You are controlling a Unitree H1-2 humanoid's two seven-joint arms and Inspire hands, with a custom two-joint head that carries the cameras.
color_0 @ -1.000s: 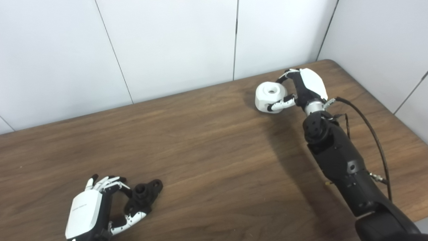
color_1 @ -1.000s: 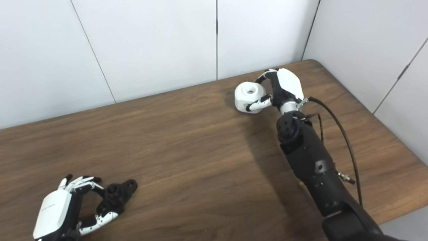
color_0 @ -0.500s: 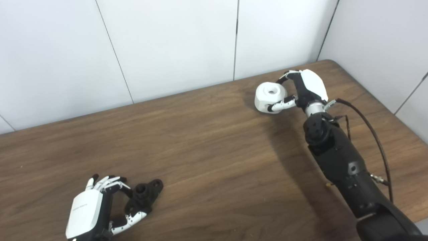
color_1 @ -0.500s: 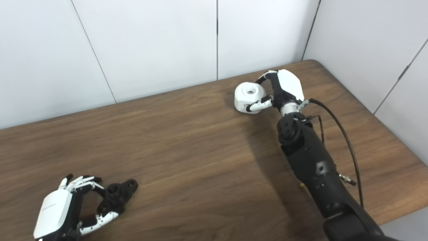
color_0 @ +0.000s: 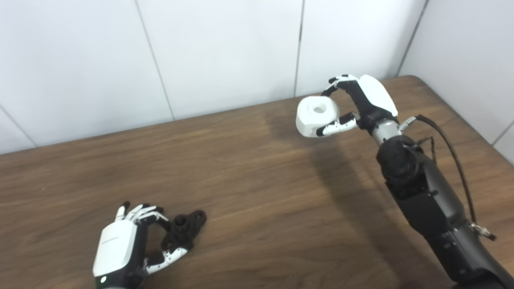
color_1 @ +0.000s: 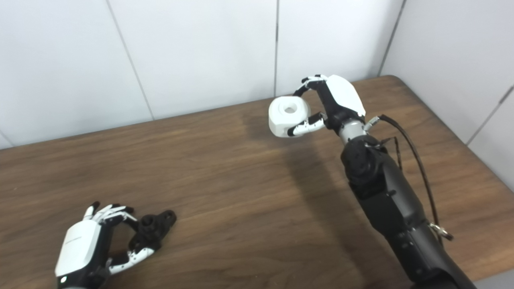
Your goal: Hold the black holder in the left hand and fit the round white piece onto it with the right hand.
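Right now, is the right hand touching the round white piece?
Touching. The left eye view shows the right hand closed on the round white piece, thumb against its near side and fingers over the far side.

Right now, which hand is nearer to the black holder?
Left. The left hand has its fingers around the holder at the near left of the table. The right hand is far across at the back right, holding the white piece.

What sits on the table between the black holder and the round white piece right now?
Nothing. Both eye views show only bare wooden table between the black holder in the left hand and the round white piece gripped by the right hand.
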